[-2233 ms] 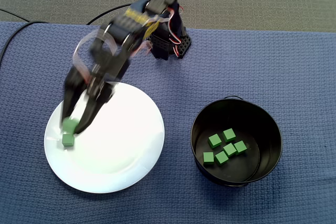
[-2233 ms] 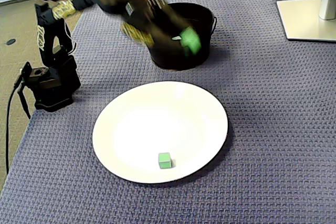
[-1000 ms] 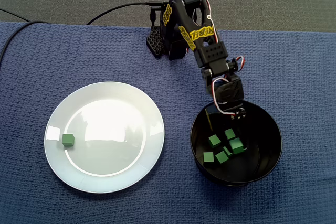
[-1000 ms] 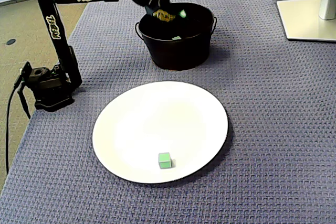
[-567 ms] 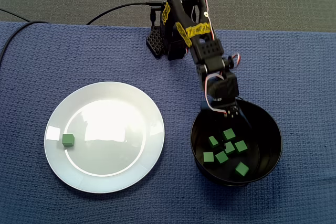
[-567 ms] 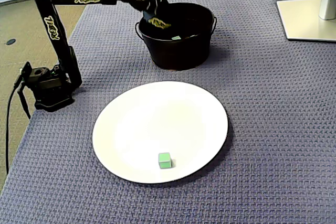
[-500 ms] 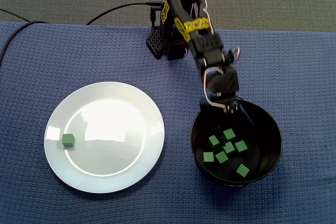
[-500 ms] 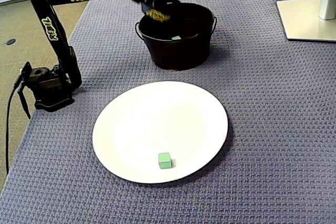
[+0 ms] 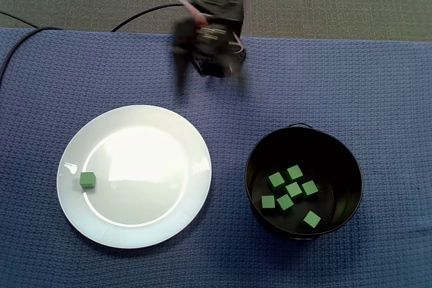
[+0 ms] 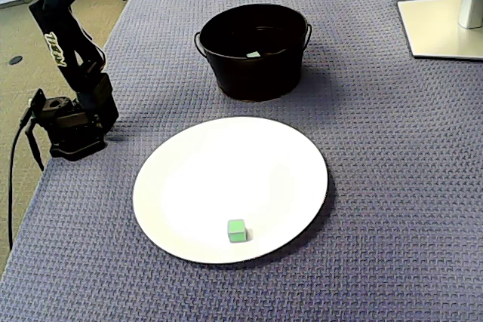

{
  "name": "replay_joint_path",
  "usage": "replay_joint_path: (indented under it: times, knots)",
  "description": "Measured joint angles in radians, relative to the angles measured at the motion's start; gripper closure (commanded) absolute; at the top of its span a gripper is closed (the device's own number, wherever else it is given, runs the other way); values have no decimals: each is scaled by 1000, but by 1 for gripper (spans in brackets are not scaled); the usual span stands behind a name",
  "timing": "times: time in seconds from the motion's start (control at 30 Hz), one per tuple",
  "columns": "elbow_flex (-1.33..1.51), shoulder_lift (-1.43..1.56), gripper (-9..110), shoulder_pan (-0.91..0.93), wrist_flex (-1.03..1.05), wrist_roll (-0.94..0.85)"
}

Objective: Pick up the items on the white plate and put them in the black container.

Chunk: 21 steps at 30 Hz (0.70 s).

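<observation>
Step, in a fixed view: you're going after the one green cube sitting near the left rim of the white plate; the gripper is smearing into blur, jaws unreadable.
Container: the black container is holding seven cubes.
Next, in a fixed view: the gripper isn't showing; the green cube is calling for an open-jawed descent.

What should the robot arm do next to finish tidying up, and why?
Probably swing the arm over to the left part of the white plate, as the overhead-looking fixed view shows it, above the green cube. That cube is the only one on the plate, seven green cubes lie in the black container, and the blurred arm is up near its base, far from it.
</observation>
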Motion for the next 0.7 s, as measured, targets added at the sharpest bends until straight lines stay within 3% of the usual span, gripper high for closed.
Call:
replay_joint_path:
  times: [0.23,0.7]
  knots:
    - [-118,-285,60,302,2,120]
    - [-313,-724,61,476,235,241]
